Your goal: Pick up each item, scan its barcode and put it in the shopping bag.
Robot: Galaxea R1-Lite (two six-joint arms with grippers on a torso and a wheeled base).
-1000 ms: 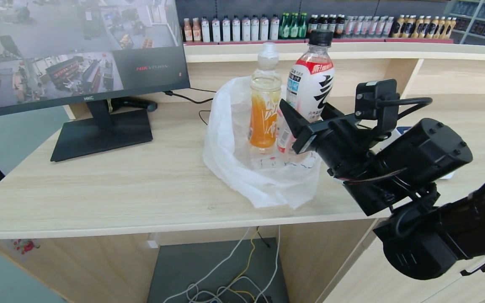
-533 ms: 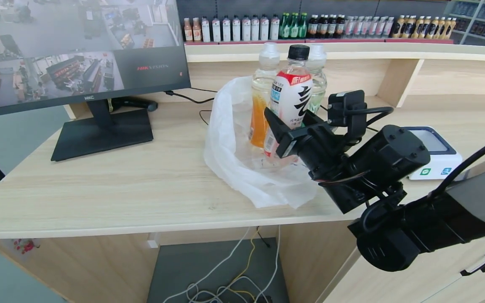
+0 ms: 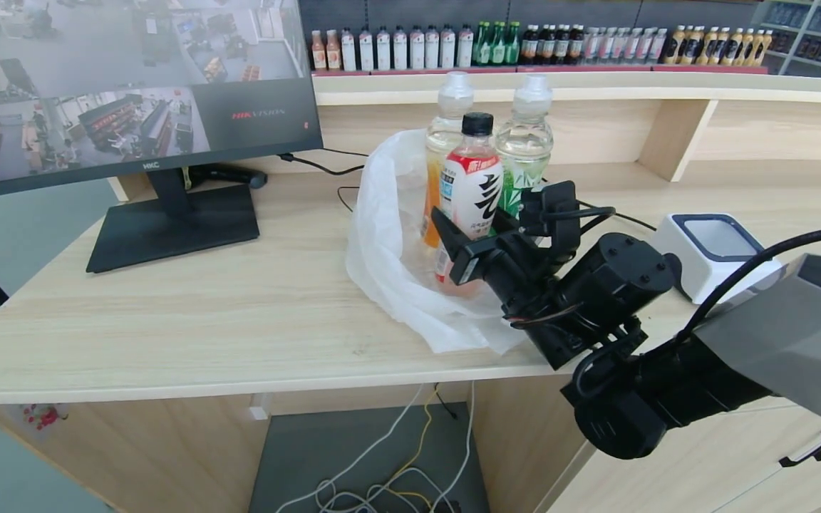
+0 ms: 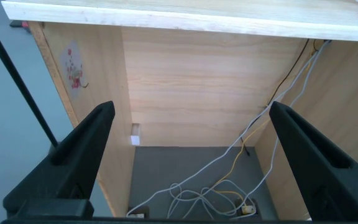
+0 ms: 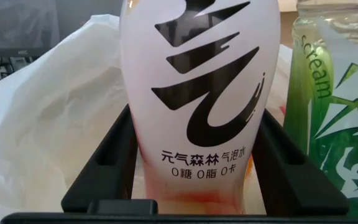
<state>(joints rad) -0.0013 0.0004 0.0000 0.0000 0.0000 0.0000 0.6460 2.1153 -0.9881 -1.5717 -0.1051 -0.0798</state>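
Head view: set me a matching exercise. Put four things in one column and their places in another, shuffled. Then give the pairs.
Things
1. black-capped bottle
2. orange-drink bottle
3. scanner
4. monitor

Places
A. on the counter, to the robot's right of the shopping bag
B. held in the right hand
C. toward the counter's left end
D. standing in the shopping bag

Pairs: 1-B, 2-D, 3-A, 4-C
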